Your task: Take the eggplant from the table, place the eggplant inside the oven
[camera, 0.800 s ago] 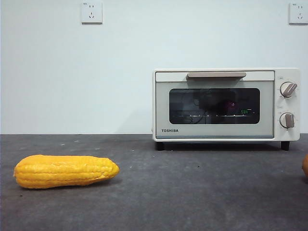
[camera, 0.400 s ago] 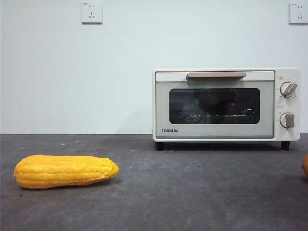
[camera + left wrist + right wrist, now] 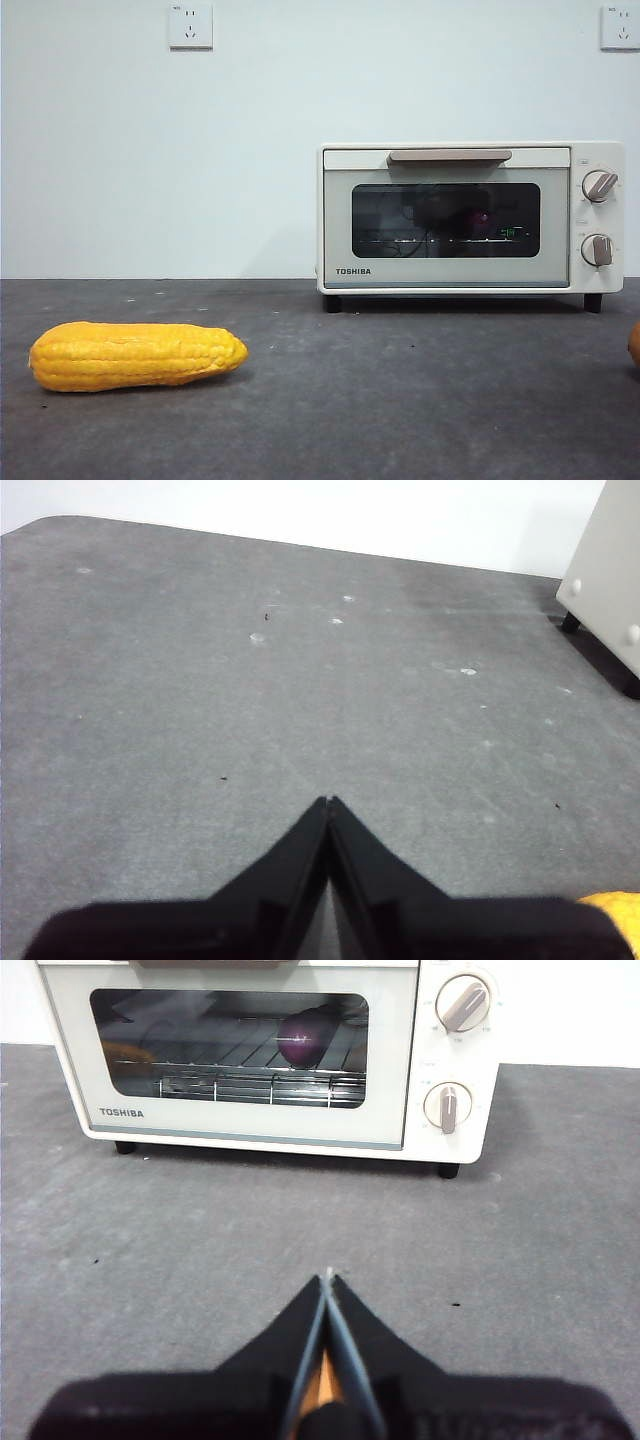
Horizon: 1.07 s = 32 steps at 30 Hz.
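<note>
Nothing differs across the last second in the front view: corn, oven and bare table hold the same positions, and no arm is in view there. Judged from that, the handling looks finished.

Nearest: the left gripper (image 3: 328, 802) is pressed shut on nothing, hanging over the open table (image 3: 200, 700), a sliver of yellow at the frame's corner beside it. The right gripper (image 3: 328, 1278) is likewise closed and empty, facing the oven (image 3: 60, 1080) from well back.

Mid-ground: the corn (image 3: 135, 355) lies on its side on the table, well apart from the oven.

Far: the oven door is shut. The eggplant (image 3: 305, 1038) sits inside on the wire rack (image 3: 250, 1078), seen dark purple through the glass. Task appears complete.
</note>
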Each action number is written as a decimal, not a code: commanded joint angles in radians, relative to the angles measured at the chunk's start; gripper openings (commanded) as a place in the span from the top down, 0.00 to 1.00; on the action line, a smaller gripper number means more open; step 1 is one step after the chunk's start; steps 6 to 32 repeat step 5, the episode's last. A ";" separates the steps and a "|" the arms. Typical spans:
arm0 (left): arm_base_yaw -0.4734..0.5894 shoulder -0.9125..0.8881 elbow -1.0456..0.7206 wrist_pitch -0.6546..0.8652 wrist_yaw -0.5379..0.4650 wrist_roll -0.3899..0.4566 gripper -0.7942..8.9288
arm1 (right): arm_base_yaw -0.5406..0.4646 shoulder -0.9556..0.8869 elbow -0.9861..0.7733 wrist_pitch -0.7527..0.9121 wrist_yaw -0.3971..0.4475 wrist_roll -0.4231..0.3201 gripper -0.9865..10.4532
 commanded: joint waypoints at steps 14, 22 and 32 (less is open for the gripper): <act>0.000 0.000 -0.006 0.008 0.003 -0.007 0.92 | 0.001 -0.001 -0.011 0.010 0.001 -0.004 0.91; 0.000 0.000 -0.006 0.008 0.003 -0.007 0.92 | 0.001 -0.001 -0.011 0.010 0.001 -0.004 0.91; 0.000 0.000 -0.006 0.008 0.003 -0.007 0.92 | 0.001 -0.001 -0.011 0.010 0.001 -0.004 0.91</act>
